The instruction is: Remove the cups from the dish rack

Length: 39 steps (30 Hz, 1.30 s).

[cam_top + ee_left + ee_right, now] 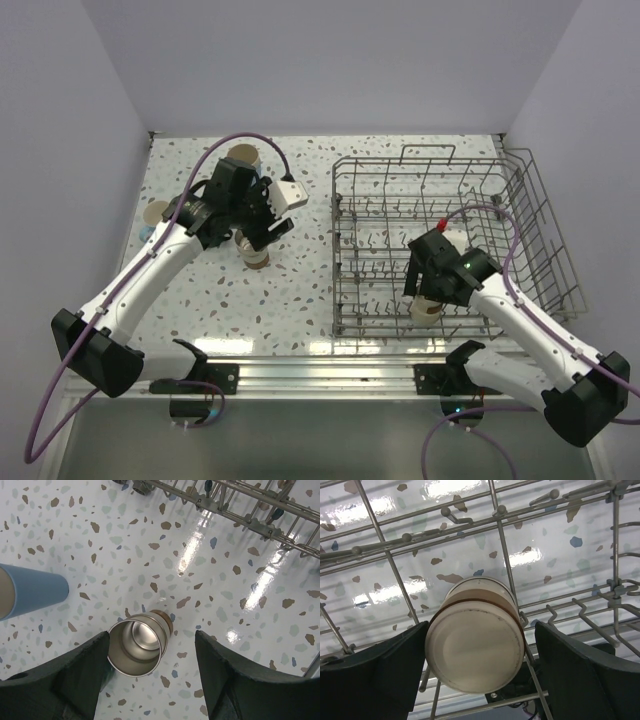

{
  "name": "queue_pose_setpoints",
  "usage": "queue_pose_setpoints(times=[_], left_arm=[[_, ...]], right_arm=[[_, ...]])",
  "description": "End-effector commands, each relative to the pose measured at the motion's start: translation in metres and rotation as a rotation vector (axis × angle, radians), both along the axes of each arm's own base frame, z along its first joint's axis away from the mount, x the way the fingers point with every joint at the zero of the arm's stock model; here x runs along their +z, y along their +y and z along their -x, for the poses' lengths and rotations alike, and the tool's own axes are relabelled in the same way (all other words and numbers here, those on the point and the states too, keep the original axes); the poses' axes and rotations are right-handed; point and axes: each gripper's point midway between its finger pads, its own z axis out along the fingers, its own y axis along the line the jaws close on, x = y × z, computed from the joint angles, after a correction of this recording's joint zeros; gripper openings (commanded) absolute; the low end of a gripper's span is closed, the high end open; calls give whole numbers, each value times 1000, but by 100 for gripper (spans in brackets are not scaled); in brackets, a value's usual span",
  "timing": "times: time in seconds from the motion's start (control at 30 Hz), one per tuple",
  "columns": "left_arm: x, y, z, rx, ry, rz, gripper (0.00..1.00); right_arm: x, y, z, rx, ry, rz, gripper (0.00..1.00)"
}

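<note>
A short beige-and-brown cup [136,646] with a steel inside stands upright on the speckled table [150,555], well below the open jaws of my left gripper [151,640]. The left finger is well above its rim. It also shows in the top view [257,257] under the left gripper [258,238]. The grey wire dish rack [520,215] stands at the right. Inside it, near the front, a beige-and-brown cup [475,640] sits upside down on the tines. My right gripper [481,630] is open around it, in the top view at the rack's front [428,295].
A light blue tumbler [30,591] stands left of the left gripper, near the table's left edge [150,218]. A tall light blue tumbler [243,156] stands at the back behind the left arm. The rack's corner [240,505] is at the far right of the left wrist view.
</note>
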Motion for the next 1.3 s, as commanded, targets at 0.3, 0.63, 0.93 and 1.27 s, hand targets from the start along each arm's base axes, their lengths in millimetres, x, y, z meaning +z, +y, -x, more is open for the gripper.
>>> queue_pose_setpoints(times=[0.3,0.63,0.93,1.27], left_arm=[[16,-8,-1,-49,-36,39,73],[17,-9,4,-73,-29,40,73],[18,-8,5,-77,-32,38,73],[21,-9,5,-82,-32,39,73]], right_arm=[[25,-2,-10,51,-26,43,93],[22,-2,-14,82,-17,65,83],[11,-1,-7,79,9,53,84],[18,-3,-11,74,-29,53,53]])
